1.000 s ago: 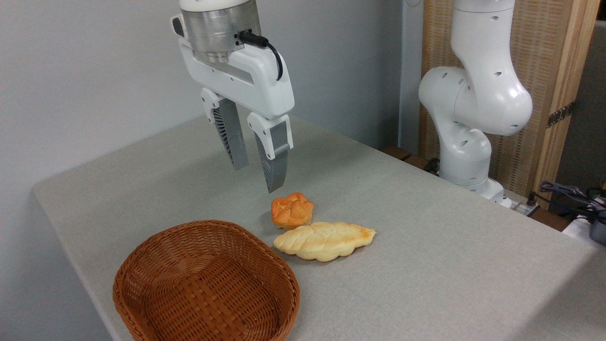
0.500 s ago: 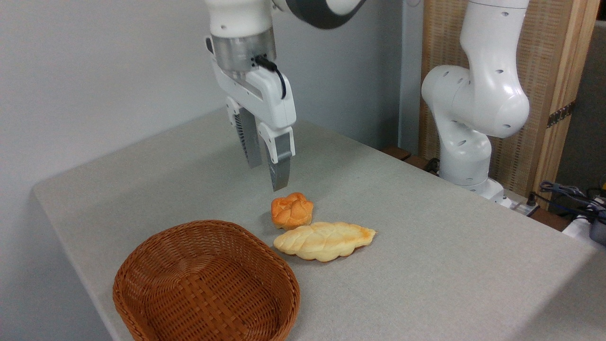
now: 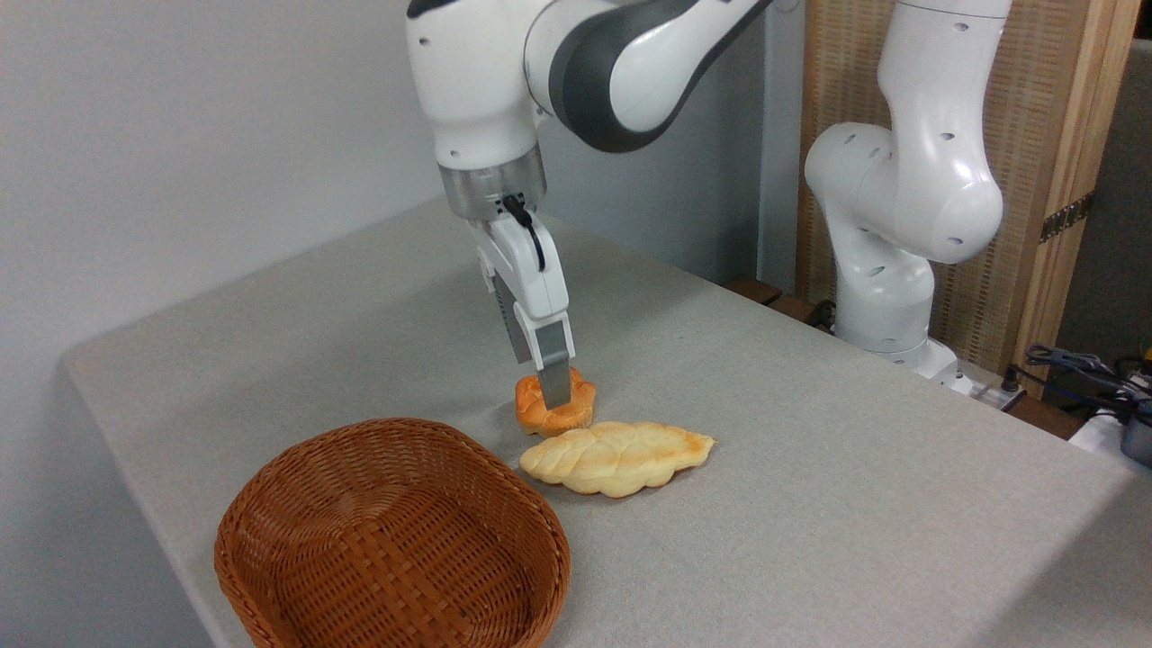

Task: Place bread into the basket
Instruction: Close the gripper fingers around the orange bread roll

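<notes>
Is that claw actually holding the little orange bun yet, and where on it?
Not yet. The claw is down at the bun, one finger over its top middle; the bun sits on the table.

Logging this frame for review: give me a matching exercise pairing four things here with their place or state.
Things:
1. bun
2. loaf
3. basket
4. gripper

States:
a. empty, near the table's front edge
b. down on the bun
c. on the table, under the gripper
d. pale yellow, lying right of the basket

Pairs: 1-c, 2-d, 3-a, 4-b
</notes>
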Action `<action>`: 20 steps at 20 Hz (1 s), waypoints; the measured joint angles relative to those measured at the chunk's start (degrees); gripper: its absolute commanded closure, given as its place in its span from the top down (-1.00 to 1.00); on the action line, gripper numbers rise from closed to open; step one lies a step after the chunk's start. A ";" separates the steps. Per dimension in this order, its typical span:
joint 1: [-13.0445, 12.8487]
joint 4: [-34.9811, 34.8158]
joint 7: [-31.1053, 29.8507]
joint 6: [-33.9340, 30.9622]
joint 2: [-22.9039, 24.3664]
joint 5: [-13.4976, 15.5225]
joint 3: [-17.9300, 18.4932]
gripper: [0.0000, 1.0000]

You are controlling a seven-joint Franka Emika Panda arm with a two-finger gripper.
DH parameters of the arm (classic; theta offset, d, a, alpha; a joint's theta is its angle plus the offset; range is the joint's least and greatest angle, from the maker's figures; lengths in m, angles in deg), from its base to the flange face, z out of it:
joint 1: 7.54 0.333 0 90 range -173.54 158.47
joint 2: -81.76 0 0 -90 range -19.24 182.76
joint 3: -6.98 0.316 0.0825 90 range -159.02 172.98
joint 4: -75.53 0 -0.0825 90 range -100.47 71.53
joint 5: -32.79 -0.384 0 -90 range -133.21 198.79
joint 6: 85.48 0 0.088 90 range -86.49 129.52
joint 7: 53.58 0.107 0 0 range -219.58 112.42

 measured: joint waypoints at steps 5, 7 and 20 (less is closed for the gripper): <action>-1.71 -3.07 0.01 1.57 0.00 -1.02 -0.05 0.98; -2.02 -4.33 0.02 3.66 0.00 -1.11 -0.04 0.89; -3.13 -6.38 1.22 6.47 -0.03 -5.19 -0.05 -0.23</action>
